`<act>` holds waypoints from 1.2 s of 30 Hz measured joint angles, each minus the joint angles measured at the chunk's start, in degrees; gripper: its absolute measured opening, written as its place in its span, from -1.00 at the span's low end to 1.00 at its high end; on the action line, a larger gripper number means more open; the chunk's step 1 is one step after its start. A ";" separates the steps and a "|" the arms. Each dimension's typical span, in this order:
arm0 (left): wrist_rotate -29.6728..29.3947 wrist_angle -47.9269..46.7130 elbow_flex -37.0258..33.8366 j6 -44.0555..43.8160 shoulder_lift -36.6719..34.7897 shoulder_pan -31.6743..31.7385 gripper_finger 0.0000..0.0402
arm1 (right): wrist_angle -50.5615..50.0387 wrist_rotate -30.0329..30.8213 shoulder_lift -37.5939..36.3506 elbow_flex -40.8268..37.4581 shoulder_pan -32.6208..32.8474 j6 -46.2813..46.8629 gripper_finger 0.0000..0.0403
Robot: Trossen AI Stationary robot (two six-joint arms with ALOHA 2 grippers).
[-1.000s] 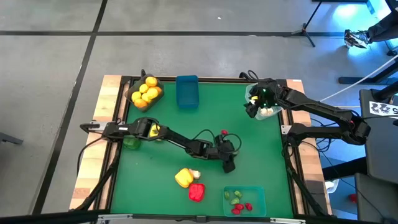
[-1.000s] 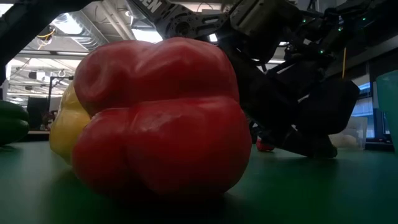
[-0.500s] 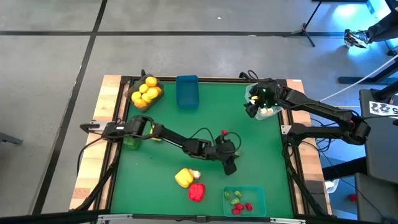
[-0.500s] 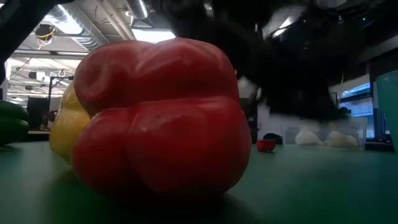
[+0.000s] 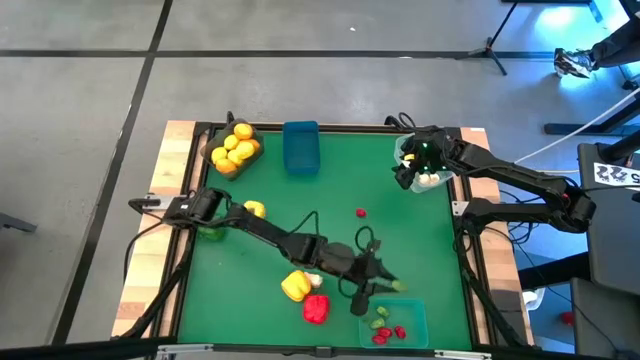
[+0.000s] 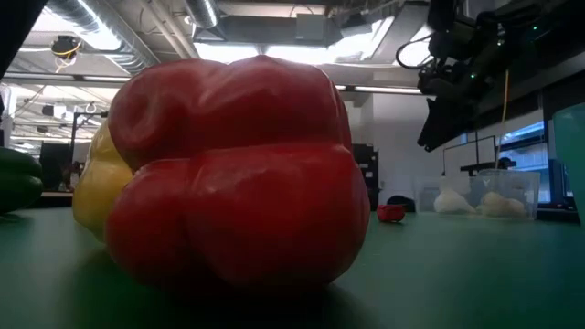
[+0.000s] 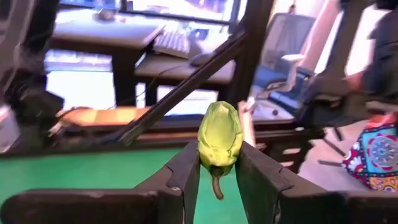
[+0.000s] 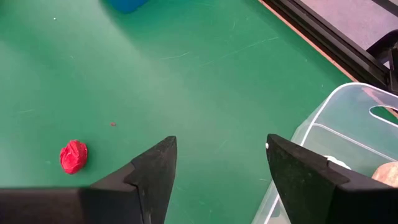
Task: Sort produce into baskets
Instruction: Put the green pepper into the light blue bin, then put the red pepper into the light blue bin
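My left gripper (image 7: 219, 155) is shut on a small light-green produce bit (image 7: 219, 134). It is raised above the table beside the teal-green basket (image 5: 415, 312), which holds green and red bits. In the high view the bit (image 5: 397, 287) shows at the fingertips. My right gripper (image 8: 221, 146) hangs open next to the clear basket (image 5: 432, 160), which holds white pieces. A yellow pepper (image 5: 293, 286), a red pepper (image 5: 316, 308) and a white piece (image 5: 314, 279) lie on the mat. A small red bit (image 5: 361, 212) lies mid-table. My left gripper pinches the green bit by its two lower sides (image 7: 206, 157) between the free ends of its two fingers. The fingers lie about level, slanting toward the table's near right. The bit is lifted clear, and its dark stem (image 7: 217, 185) hangs down between the fingers.
The dark grey basket (image 5: 232, 147) with yellow-orange fruits and the blue basket (image 5: 300, 147) stand at the far edge. A yellow fruit (image 5: 254, 209) and a green pepper (image 5: 210, 230) lie by the left arm's base. Bare mat lies between the red bit and the clear basket.
My left gripper has risen off the mat and gone toward the near edge and the teal-green basket. It has tipped up from pointing down to about level. The green bit has come up with it, clear of the table.
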 joint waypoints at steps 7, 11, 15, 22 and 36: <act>-0.17 -2.33 0.00 -3.65 0.33 -2.40 -0.55 | 0.02 0.00 0.00 0.00 0.01 -0.01 0.21; -0.20 -7.23 0.00 -5.44 0.56 -3.55 -0.54 | 0.02 0.00 0.00 0.00 0.00 0.00 0.21; -0.31 -8.21 0.00 -3.69 0.57 -4.78 -0.46 | 0.02 0.00 0.00 0.00 0.01 -0.02 0.21; -0.26 -11.21 0.00 -10.38 0.57 -5.48 -0.19 | 0.04 0.00 0.00 0.00 0.01 -0.02 0.21; -8.80 -22.73 0.00 -18.26 -4.27 1.63 0.11 | -0.03 0.00 0.00 0.00 0.01 -0.04 0.21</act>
